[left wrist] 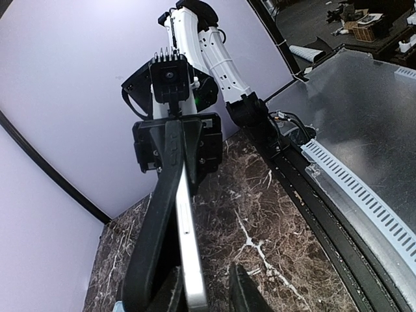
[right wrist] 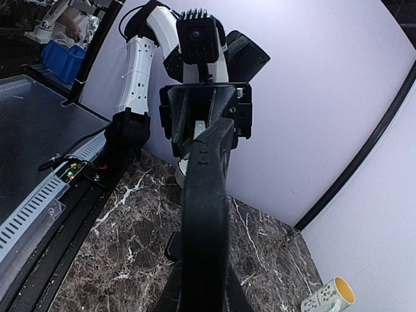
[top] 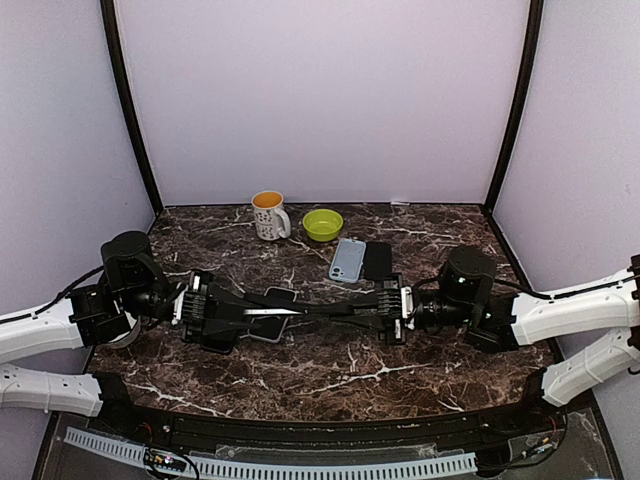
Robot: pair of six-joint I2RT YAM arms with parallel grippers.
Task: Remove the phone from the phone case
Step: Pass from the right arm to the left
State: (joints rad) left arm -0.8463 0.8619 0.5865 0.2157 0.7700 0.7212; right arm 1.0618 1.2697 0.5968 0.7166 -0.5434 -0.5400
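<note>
Robot lab booth, plain white backdrop walls, marbled tabletop, cluttered benches beyond

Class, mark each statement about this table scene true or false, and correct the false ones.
1. A mug stands beside a green bowl. True.
2. The right gripper is empty. False: it is shut on the black phone case.
3. A light blue flat object lies on the table. True.
4. The mug lies on its side. False: it stands upright.
</note>
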